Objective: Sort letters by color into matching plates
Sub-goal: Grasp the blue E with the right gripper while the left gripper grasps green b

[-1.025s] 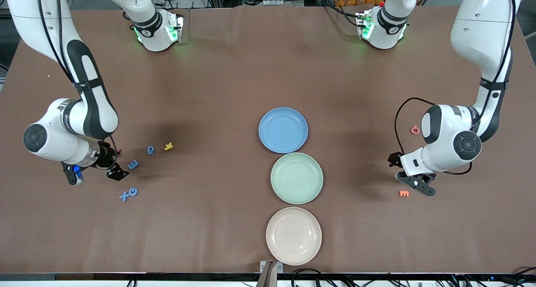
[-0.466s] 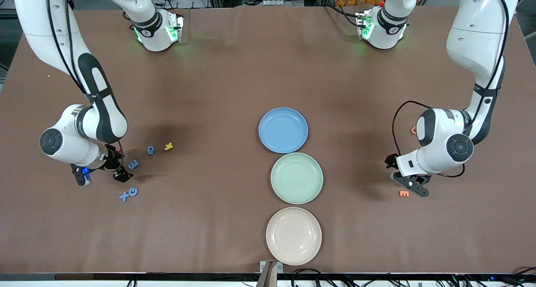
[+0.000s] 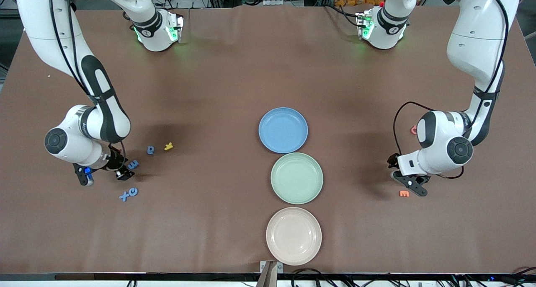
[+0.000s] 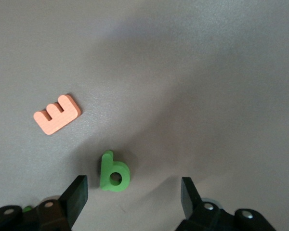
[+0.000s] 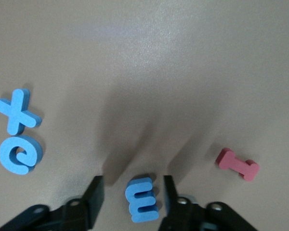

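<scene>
Right gripper (image 5: 131, 195) is down at the desk near the right arm's end, fingers (image 5: 93, 192) standing either side of a blue letter E (image 5: 142, 199) with a gap on each side, not yet pinching it. Close by sit a blue X (image 5: 15, 110) touching a blue e (image 5: 19, 154), and a pink letter I (image 5: 237, 164). From the front, a fourth small blue letter (image 3: 150, 150) and a yellow letter (image 3: 168, 146) lie a little toward the middle.

Left gripper (image 4: 134, 196) is low near the left arm's end, fingers (image 4: 78, 194) spread wide around a green letter b (image 4: 113, 173), not touching it. An orange E (image 4: 57, 113) lies beside.

Down the desk's middle run the sky-blue plate (image 3: 283, 130), then the mint-green plate (image 3: 297, 178), then a cream plate (image 3: 293, 236) nearest the front edge, all bare.
</scene>
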